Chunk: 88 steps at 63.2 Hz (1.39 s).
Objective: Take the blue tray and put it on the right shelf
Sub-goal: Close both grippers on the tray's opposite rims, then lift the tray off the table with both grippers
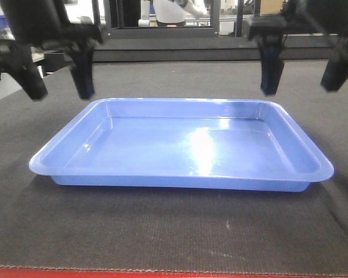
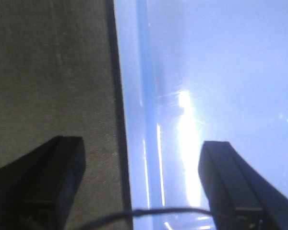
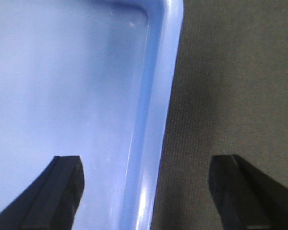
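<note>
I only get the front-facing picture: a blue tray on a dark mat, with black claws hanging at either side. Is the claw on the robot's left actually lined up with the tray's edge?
Observer: Yes. In the left wrist view the left gripper is open and straddles the rim of the blue tray: one finger is over the mat, the other over the tray's floor.
Visitor: And the other claw?
Observer: The right wrist view shows the right gripper open too, straddling the opposite rim the same way.
Visitor: Is it near a corner?
Observer: Yes. The tray's rounded corner shows ahead of it, at the top of that view.
</note>
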{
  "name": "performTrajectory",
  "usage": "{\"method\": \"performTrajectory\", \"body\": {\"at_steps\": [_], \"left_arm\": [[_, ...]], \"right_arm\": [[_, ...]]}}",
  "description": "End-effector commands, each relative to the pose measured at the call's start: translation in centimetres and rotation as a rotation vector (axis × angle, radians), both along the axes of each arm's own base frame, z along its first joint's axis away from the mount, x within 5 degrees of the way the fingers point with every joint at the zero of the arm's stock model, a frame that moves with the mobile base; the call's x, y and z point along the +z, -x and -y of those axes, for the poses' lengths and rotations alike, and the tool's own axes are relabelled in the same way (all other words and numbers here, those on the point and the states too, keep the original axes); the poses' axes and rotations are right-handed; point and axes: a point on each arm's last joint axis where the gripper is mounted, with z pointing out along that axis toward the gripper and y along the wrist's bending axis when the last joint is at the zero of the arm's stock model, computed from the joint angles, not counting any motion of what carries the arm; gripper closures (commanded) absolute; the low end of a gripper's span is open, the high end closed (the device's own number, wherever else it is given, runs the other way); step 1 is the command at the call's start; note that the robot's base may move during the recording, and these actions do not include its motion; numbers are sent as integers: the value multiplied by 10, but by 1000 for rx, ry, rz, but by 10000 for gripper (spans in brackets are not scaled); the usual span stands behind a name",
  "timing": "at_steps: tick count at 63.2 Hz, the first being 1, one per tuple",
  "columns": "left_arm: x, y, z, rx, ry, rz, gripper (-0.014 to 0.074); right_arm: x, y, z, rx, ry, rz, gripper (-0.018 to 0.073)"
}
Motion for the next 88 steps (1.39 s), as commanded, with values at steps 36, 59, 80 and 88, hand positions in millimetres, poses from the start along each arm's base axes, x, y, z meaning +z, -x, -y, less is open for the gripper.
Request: {"method": "performTrajectory", "body": {"at_steps": [36,59,80,88], "left_arm": [[-30,-18,13,20,34,-31,217],[-28,-19,14,20,37,-37,484],[24,-17,15,3,48,-11,641],[53,-3,11,-16,27,51,640]], "right_arm": [[-44,-30,-11,-4,2,-38,-63],[-46,-29,-11,-5,7,-51,488],[13,-8,-3,-4,-39,83,494],[50,11,4,-1,-59,171,494]]}}
